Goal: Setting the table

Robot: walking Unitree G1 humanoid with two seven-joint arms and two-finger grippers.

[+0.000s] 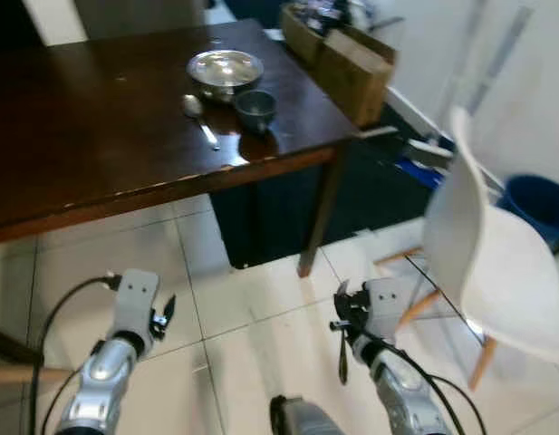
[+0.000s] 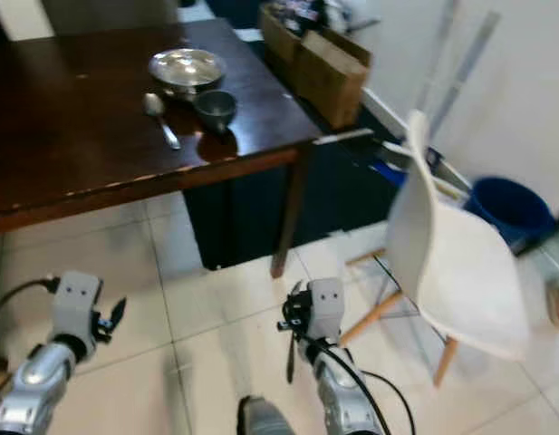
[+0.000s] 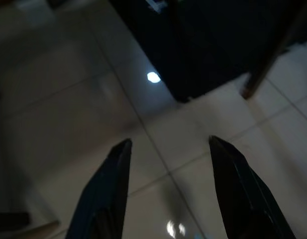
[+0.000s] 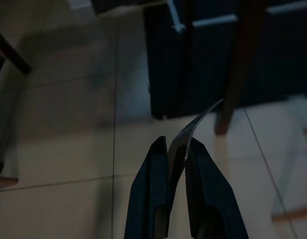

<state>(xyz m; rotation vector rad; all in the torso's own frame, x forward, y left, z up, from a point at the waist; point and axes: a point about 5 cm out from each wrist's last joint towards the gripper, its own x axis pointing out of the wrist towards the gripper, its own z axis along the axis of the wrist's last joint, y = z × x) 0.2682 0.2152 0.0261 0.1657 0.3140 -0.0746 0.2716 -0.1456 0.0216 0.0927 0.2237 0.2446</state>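
Nearest the camera, both arms are held low over the white tiled floor (image 1: 261,299). The left claw (image 3: 165,149) is seen released, its two black fingers (image 3: 108,184) spread well apart above the tiles with nothing between them. The right claw (image 4: 177,149) is clenched on a thin metal utensil (image 4: 195,124), whose slender curved shaft is pinched between the fingertips; from the head camera it is seen hanging downward below the claw, and which kind of utensil it is cannot be told. Beyond the arms, a dark wooden surface (image 1: 80,118) is carried on a brown leg (image 1: 320,217), with dark shadow beneath it. Near its right front corner, a small dark cup (image 1: 255,109) is placed just in front of a shiny metal bowl (image 1: 225,68), and a spoon (image 1: 199,116) is laid just to the left of the cup, its handle pointing toward the near edge. To the right, a white moulded chair (image 1: 483,263) on wooden legs is stood apart from the surface. Farther back, a cardboard box (image 1: 347,63) and a blue bin (image 1: 537,204) are seen.
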